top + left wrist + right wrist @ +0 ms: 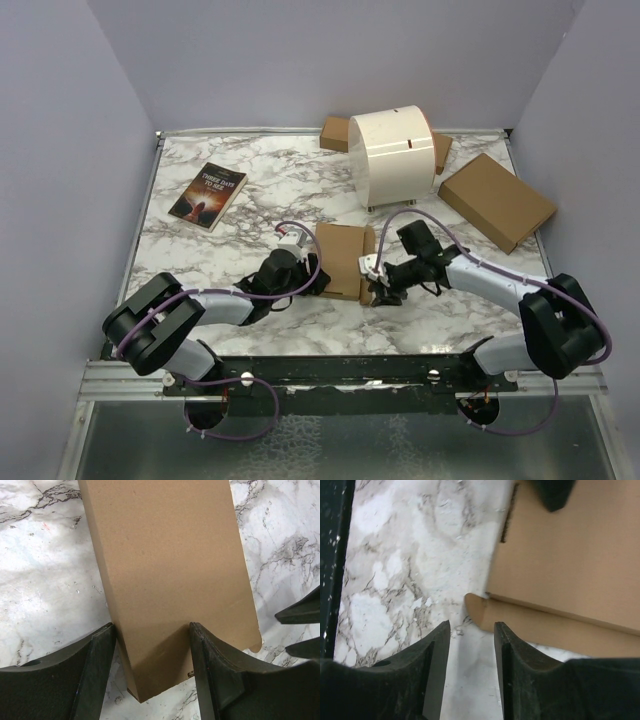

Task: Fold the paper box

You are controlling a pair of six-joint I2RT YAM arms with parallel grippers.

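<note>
Paper box point(343, 255) at the middle of the marble desk point(190, 250), lying flat between the two arms. Its broad panels appeared already folded over into a thin rectangular form with a plain brown top face. The fold looked well advanced but not closed. In the right wrist view a rounded tab point(474, 609) projected from the near edge onto the desk, and a strip of a lower layer showed beneath the top panel, so tucking and seating that flap was judged to be left. The left gripper point(152, 626) had its jaws well apart astride a near corner of the box, the tips touching cardboard; whether they pressed on it could not be told. The right gripper point(471, 625) hung over bare marble just beside the tab, its jaws slightly apart with nothing between them. A book point(208, 195) and a larger cardboard box point(497, 200) lay well apart from the work.
</note>
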